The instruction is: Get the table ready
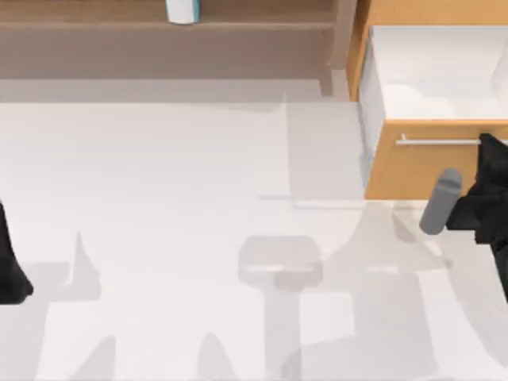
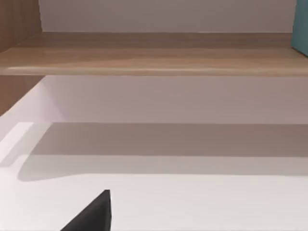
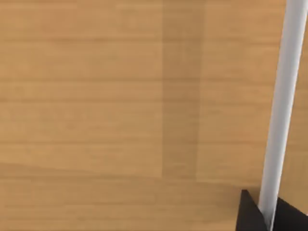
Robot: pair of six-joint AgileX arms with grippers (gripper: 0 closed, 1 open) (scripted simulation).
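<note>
The table is a wide, plain white top; the left wrist view shows it running up to a wooden shelf. At the back right stands an orange-wood cabinet whose drawer is pulled out, baring a white inside. My right gripper is at the right end of the drawer's silver bar handle. In the right wrist view the handle runs between the two black fingertips of that gripper, which close around it. My left arm rests at the table's left edge.
A long brown wooden shelf runs along the back, with a white and teal object standing on it. The left wrist view shows the same shelf and a teal edge. Arm shadows fall across the table's middle.
</note>
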